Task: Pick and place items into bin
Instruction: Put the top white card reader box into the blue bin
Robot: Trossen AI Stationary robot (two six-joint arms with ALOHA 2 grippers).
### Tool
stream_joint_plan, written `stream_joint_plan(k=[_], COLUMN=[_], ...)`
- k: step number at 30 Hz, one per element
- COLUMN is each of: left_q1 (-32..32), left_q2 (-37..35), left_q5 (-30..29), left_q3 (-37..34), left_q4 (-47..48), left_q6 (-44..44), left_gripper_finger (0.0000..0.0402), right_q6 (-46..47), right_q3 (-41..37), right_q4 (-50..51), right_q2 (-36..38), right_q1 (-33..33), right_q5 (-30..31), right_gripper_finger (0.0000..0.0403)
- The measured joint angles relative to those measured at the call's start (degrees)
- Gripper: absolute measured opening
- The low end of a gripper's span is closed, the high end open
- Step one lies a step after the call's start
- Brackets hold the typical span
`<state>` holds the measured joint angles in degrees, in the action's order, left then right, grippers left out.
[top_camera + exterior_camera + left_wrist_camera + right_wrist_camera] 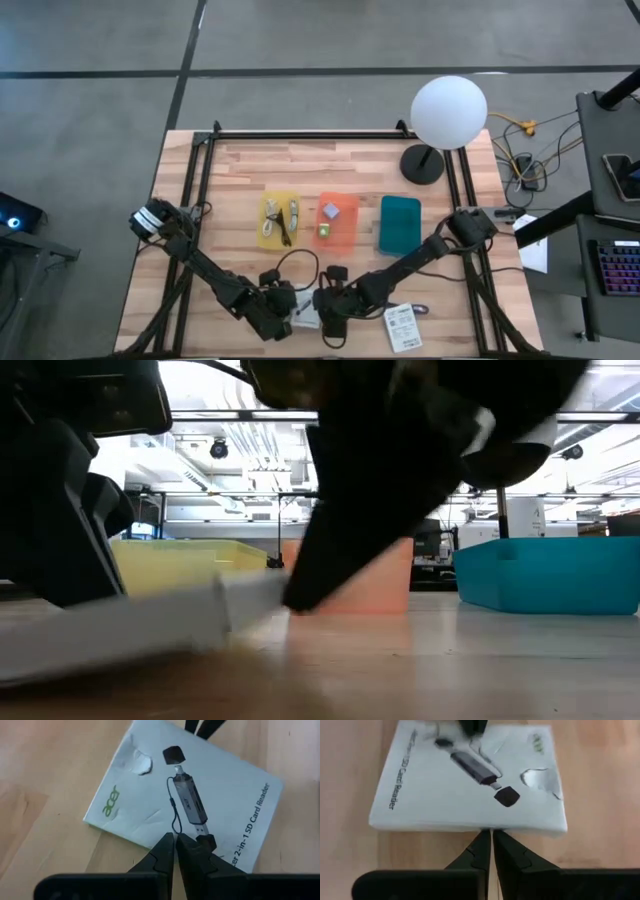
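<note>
Cables (283,220) in yellow bin (264,236), cubes (329,211) in orange bin (349,237)

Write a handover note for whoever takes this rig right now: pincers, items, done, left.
Left pincer: shut, empty, tips over one edge of the white SD card reader packet.
Right pincer: shut, empty, at the opposite edge of that packet, which lies flat at the table's near edge.
A second white packet lies to the right of the first.
Done: yellow bin holds cables; orange bin holds small cubes.
Teal bin: contents not visible.
Left: bin both packets. White globe lamp stays.
</note>
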<state>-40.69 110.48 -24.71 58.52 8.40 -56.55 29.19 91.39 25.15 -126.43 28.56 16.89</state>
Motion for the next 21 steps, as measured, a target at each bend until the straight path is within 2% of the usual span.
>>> stream_joint_plan(k=[13,14,21], left_q1=[0.2,0.3,0.2], left_q2=[0.0,0.1,0.0], left_q5=[-1.5,-3.0,-2.8], left_q3=[0.3,0.3,0.4], left_q4=[-2.2,-3.1,-3.5], left_q6=[0.2,0.3,1.8], left_gripper_finger=[0.0011,0.0011,0.0011], right_q6=[-3.4,-3.7,-3.5], right_q3=[5.7,6.0,6.1], right_q4=[-3.0,-2.0,0.1], right_q2=[1.4,1.3,1.3], right_q1=[-0.3,-0.3,-0.6], right_q5=[2.2,2.9,3.0], right_gripper_finger=[0.0013,0.0013,0.0013])
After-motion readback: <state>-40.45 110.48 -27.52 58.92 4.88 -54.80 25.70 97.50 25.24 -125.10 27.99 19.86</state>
